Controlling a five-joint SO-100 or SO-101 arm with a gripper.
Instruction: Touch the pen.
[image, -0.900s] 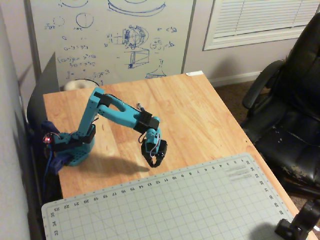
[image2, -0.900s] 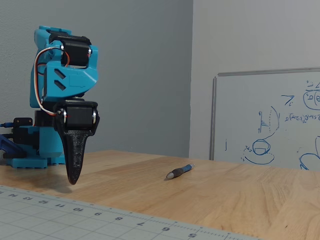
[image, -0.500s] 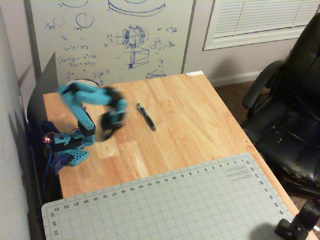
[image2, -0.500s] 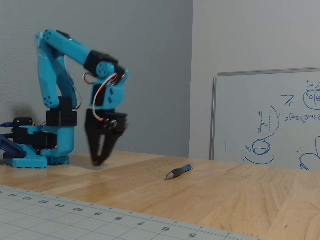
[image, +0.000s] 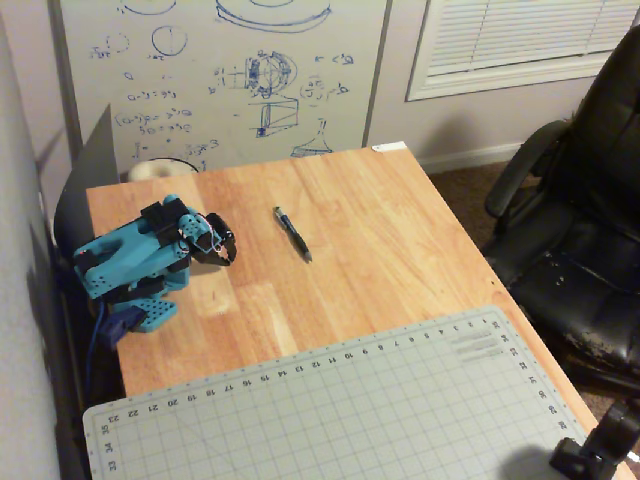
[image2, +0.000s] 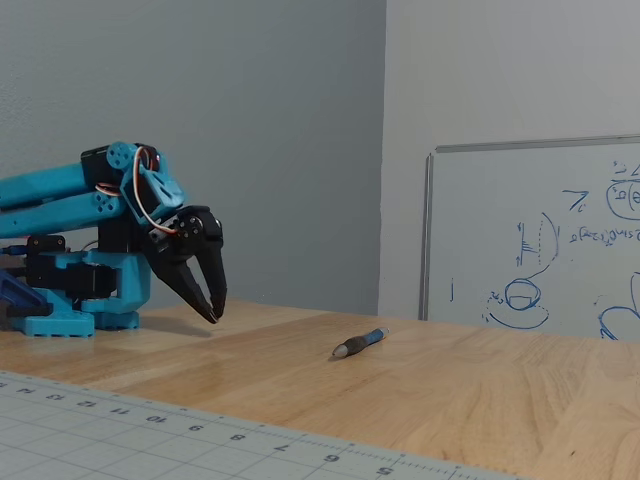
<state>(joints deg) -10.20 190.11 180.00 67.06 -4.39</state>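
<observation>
Lying bare across the wooden surface (image: 380, 250) beside a grid mat (image: 350, 410), the folded blue arm (image2: 70, 195) droops its pincer (image2: 214, 312), fingers slightly apart and empty, tips near the wood, well apart from the pen (image: 293, 233) (image2: 360, 343) at mid-surface.

The blue arm (image: 125, 262) is folded low over its base (image2: 70, 290), its long links lying nearly level in the side-on fixed view. At the wrist it bends downward, so the black gripper (image2: 215, 312) points down at a slant, tips just above the wood (touching or not is hard to tell). Its two fingers (image2: 190, 285) stand slightly apart near the tips, holding nothing.
</observation>
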